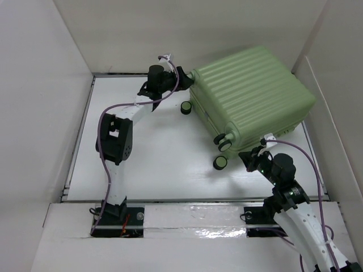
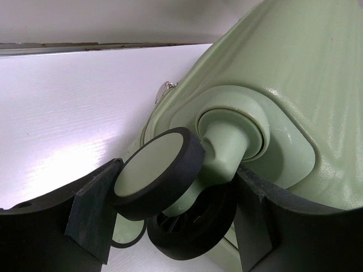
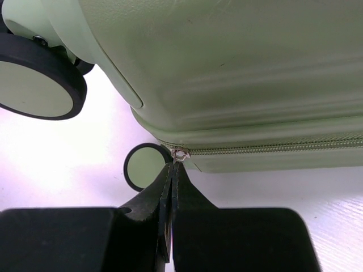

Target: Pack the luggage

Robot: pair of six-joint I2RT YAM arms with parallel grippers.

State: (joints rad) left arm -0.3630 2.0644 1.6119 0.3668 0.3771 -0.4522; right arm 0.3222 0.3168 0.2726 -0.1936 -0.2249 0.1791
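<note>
The luggage (image 1: 252,93), a light-green ribbed suitcase, lies closed on the white table (image 1: 159,153) at the back right. My left gripper (image 1: 184,79) is at its far-left corner. In the left wrist view its fingers (image 2: 93,207) sit on either side of a black-and-green spinner wheel (image 2: 156,170) and press against it. My right gripper (image 1: 253,154) is at the suitcase's near corner. In the right wrist view the gripper (image 3: 173,165) is shut, its tips pinching the metal zipper pull (image 3: 180,153) at the end of the closed zipper (image 3: 272,147).
Other spinner wheels stick out along the suitcase's left side (image 1: 186,107) (image 1: 225,144) (image 1: 220,162). White walls enclose the table on the left (image 1: 45,113), back and right. The suitcase lies close to the right wall (image 1: 334,113).
</note>
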